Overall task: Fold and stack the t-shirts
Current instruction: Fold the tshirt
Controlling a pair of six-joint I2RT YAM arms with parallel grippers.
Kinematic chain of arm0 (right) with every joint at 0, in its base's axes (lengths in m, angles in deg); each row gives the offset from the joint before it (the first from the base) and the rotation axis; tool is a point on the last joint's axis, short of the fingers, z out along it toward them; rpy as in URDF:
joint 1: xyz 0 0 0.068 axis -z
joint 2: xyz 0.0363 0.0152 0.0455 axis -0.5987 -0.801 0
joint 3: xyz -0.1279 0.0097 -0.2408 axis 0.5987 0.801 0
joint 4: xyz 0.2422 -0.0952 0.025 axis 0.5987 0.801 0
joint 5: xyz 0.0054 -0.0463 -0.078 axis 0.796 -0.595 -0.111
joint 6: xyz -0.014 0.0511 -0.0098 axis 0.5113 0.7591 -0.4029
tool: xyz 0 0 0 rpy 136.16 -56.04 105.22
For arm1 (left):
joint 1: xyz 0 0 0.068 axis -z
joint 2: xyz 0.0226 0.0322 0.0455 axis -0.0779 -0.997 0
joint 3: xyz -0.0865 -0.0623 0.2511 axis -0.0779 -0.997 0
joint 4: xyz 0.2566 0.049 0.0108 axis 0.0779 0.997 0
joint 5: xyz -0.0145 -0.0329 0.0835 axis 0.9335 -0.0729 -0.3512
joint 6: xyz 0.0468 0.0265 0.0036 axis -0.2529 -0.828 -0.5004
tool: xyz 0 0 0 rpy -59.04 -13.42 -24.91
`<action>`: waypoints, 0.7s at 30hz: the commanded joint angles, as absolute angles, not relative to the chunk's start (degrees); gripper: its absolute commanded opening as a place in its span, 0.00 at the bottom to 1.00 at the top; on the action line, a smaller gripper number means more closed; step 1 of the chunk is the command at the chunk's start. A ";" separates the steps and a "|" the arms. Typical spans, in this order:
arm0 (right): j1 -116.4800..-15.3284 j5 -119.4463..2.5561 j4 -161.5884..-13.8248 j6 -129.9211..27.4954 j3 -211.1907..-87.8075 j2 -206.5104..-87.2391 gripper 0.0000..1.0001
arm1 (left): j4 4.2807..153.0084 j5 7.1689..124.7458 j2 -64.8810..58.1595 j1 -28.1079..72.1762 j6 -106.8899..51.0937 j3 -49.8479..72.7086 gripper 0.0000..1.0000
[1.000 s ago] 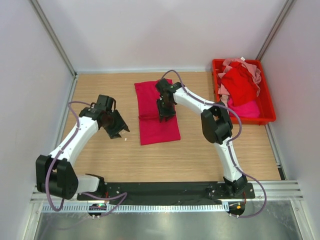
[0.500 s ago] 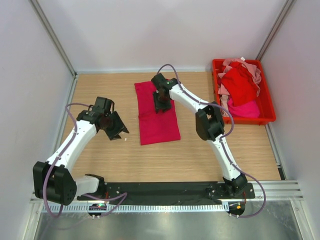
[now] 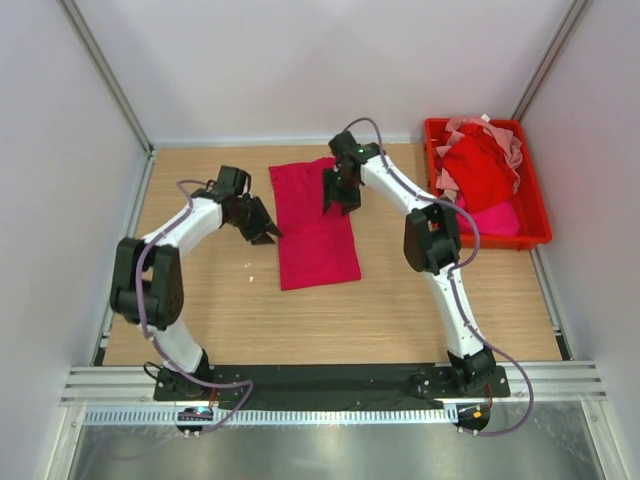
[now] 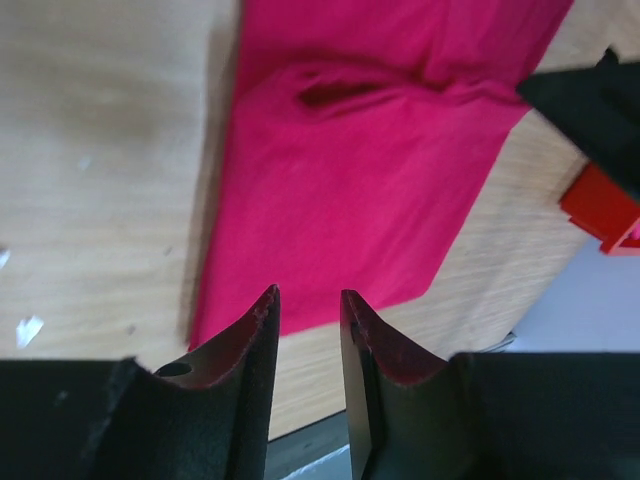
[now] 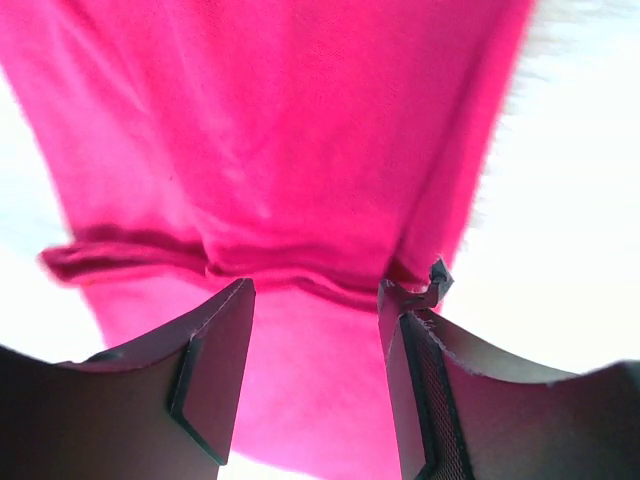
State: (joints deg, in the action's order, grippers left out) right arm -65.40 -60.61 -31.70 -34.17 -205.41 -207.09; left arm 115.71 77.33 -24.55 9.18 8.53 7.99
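A crimson-magenta t-shirt (image 3: 318, 245) lies folded into a long strip on the wooden table, with a fold ridge across its far half. My left gripper (image 3: 268, 232) hovers at the strip's left edge, open by a narrow gap and empty; the left wrist view (image 4: 308, 310) shows the shirt (image 4: 370, 180) just beyond its tips. My right gripper (image 3: 336, 200) is over the strip's far right part, open and empty. In the right wrist view (image 5: 315, 300) the shirt (image 5: 290, 150) fills the middle of the frame, with the ridge between the fingers. Red (image 3: 480, 170) and pale pink (image 3: 508, 145) shirts lie heaped in the bin.
A rigid red plastic bin (image 3: 537, 205) stands at the table's far right, against the right wall. White walls close in the left, back and right sides. A small white scrap (image 3: 250, 266) lies on the wood left of the strip.
My left arm has swung in from the left to the shirt's left edge. My right gripper has moved from the middle of the strip toward its far right part.
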 commanded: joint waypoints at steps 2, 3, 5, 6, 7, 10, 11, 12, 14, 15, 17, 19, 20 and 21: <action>-61.49 -45.99 -36.87 -30.97 -197.65 -197.64 0.58 | 107.03 85.46 -33.30 9.33 9.91 15.71 0.29; -61.04 -41.78 -40.19 -30.52 -195.61 -196.93 0.55 | 105.98 86.95 -34.81 9.33 10.18 16.68 0.28; -60.07 -37.63 -43.55 -29.21 -190.36 -195.44 0.47 | 105.01 88.28 -38.59 9.25 11.23 19.06 0.25; -59.37 -35.78 -47.48 -28.50 -188.67 -194.91 0.37 | 104.14 88.80 -39.74 9.25 11.58 19.41 0.23; -59.02 -32.37 -49.70 -27.63 -186.91 -194.64 0.30 | 102.56 89.85 -40.45 9.16 12.02 19.68 0.23; -57.61 -27.69 -56.64 -24.64 -182.51 -194.64 0.08 | 99.82 91.62 -43.35 8.72 13.17 20.56 0.20; -57.26 -26.55 -57.88 -23.93 -181.80 -194.90 0.04 | 99.73 91.80 -44.14 8.46 13.17 21.34 0.20; -56.56 -25.40 -61.11 -22.01 -180.49 -195.86 0.01 | 99.56 91.97 -45.19 8.37 13.08 21.70 0.20; -55.94 -22.94 -64.81 -20.07 -179.34 -197.01 0.01 | 99.29 92.85 -46.16 7.67 13.08 22.31 0.19; -55.76 -22.41 -65.53 -18.84 -179.33 -198.32 0.01 | 99.21 92.94 -46.78 7.40 13.17 22.40 0.19; -55.15 -22.05 -67.11 -17.78 -179.25 -199.38 0.01 | 99.20 93.03 -47.31 6.44 13.17 22.41 0.18; -54.36 -22.05 -68.69 -16.46 -178.72 -200.35 0.01 | 99.21 93.03 -48.10 6.00 12.91 22.49 0.18; -53.92 -21.97 -70.44 -15.85 -177.50 -200.53 0.01 | 99.12 93.29 -48.45 5.99 12.73 22.49 0.18; -53.65 -21.88 -71.33 -15.23 -176.88 -200.88 0.01 | 99.12 93.29 -48.97 5.91 12.56 22.75 0.18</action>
